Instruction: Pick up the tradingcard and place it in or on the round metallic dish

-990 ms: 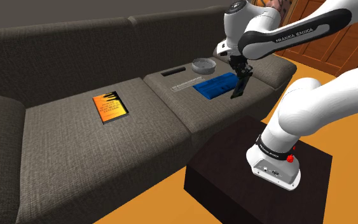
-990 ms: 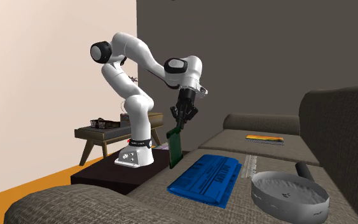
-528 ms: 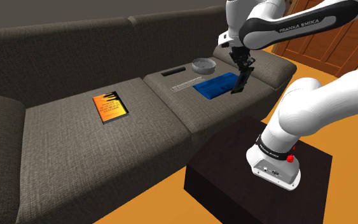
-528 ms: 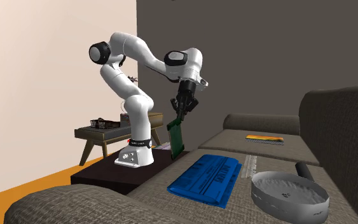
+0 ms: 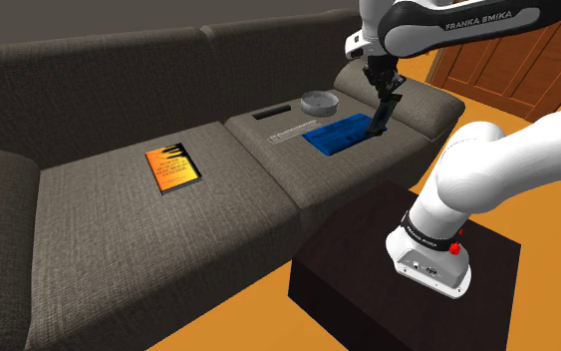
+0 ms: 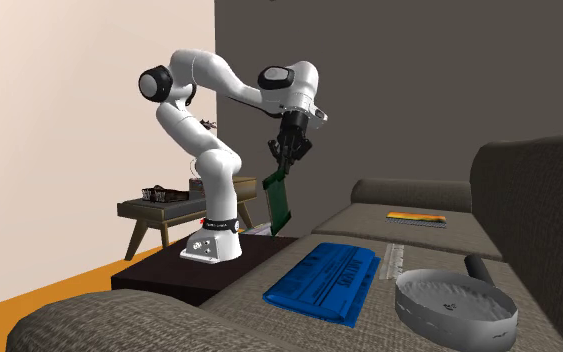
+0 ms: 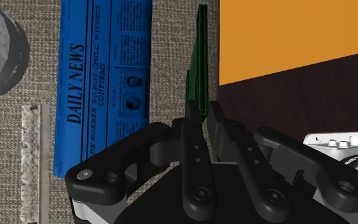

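Count: one card (image 6: pixel 280 198), one round grey dish (image 5: pixel 320 101), one blue newspaper (image 7: pixel 104 83), one orange book (image 5: pixel 172 168).
Card: dark green, hanging below the gripper (image 6: pixel 283 172), above the sofa (image 5: pixel 99 229) edge beside the newspaper, well apart from the dish.
Gripper: nearly closed, its fingers pinching the card's upper edge.

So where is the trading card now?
In the second exterior view, the green card hangs in the gripper above the sofa edge, left of the blue newspaper.
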Controlling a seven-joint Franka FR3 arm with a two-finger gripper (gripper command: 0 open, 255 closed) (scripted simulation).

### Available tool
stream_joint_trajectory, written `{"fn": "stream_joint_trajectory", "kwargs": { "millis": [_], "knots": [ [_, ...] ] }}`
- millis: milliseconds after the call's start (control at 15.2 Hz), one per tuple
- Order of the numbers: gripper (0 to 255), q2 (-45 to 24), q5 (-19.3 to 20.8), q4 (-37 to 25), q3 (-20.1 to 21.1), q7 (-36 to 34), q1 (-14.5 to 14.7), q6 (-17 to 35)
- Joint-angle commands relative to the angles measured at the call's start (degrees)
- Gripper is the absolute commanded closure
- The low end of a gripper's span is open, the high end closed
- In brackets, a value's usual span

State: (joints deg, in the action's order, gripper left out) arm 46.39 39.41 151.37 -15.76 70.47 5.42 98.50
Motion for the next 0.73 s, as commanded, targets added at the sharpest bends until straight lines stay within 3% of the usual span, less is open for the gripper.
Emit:
{"fn": "stream_joint_trajectory", "kwargs": {
  "millis": [0,264,660],
  "knots": [
    [255,0.2,-0.5,-1.4,0.4,0.8,0.1,-1.5],
    [255,0.3,-1.1,-3.5,1.0,1.8,0.2,-3.5],
    [255,-14.3,-1.1,-15.6,-3.1,4.0,1.6,1.0]
  ]
}}
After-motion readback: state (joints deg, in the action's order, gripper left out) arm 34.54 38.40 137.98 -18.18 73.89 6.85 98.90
